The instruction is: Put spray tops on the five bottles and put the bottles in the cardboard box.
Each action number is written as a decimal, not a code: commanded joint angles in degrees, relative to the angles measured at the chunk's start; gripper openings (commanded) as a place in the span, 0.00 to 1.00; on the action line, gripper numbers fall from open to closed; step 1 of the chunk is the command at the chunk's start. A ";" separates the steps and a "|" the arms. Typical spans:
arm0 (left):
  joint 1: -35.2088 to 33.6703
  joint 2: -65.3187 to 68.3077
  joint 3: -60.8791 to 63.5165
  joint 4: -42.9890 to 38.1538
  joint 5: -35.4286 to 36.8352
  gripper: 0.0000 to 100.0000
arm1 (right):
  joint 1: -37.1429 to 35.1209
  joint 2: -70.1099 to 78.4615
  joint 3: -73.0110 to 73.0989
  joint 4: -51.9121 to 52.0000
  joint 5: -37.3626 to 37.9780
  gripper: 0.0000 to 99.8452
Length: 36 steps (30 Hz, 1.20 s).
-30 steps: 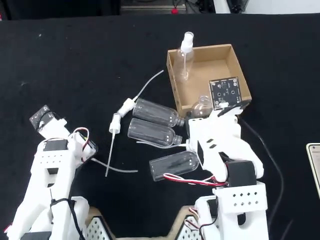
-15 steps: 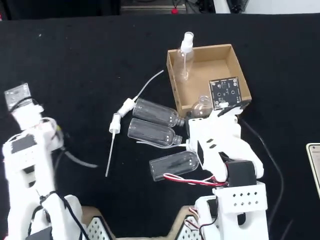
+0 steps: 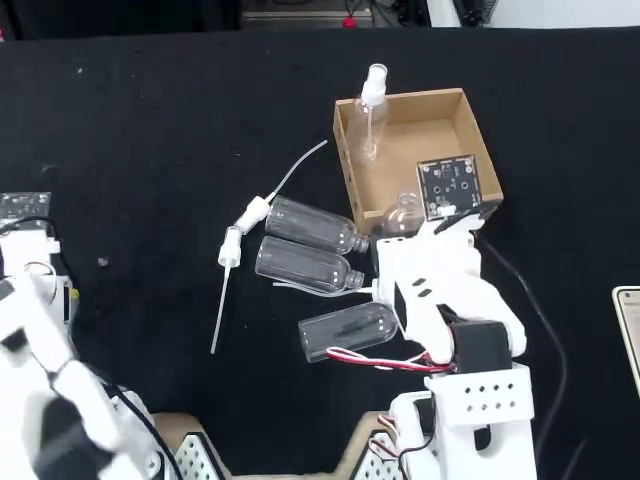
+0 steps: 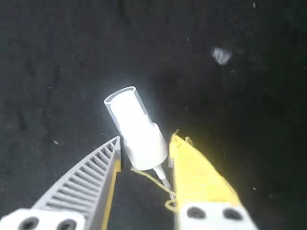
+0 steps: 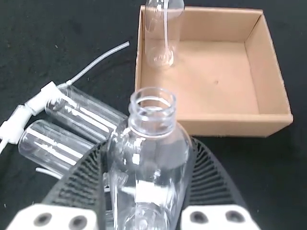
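My left gripper (image 4: 145, 141) is opening around a white spray top (image 4: 138, 132), low at the black table; the left arm (image 3: 35, 300) stands at the far left. My right gripper (image 5: 147, 148) is shut on a clear open-necked bottle (image 5: 149, 139), upright just before the cardboard box (image 5: 268, 96). In the high view that bottle (image 3: 403, 212) is at the box's (image 3: 460, 110) near corner. One bottle with a spray top (image 3: 370, 115) stands inside the box. Three open bottles lie on the table (image 3: 315, 226) (image 3: 305, 265) (image 3: 350, 330).
Two loose spray tops (image 3: 255, 211) (image 3: 232, 245) with long thin tubes lie left of the lying bottles. A flat light object (image 3: 630, 335) sits at the right table edge. The right arm's cable (image 3: 530, 300) trails along the table.
The left arm has swung left, carrying its spray top and tube along. The right arm and its bottle have stayed still.
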 commanded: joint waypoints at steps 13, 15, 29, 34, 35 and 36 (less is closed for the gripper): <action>-4.70 40.18 -48.40 29.98 5.19 0.25 | -0.35 -1.36 0.13 -1.32 0.18 0.06; -4.26 44.13 -50.24 29.63 6.42 0.25 | -0.35 -1.36 0.13 -1.32 0.18 0.06; -0.22 48.70 -48.31 30.95 6.68 0.25 | -0.35 -1.36 0.13 -1.49 0.18 0.06; 0.92 48.88 -48.04 31.12 6.68 0.16 | -0.35 -1.36 0.13 -1.41 0.18 0.06; 1.19 48.79 -48.04 31.12 6.68 0.11 | -0.35 -1.36 0.13 -1.41 0.18 0.06; 1.54 48.70 -48.31 31.38 7.30 0.08 | -0.35 -1.36 0.13 -1.41 0.18 0.06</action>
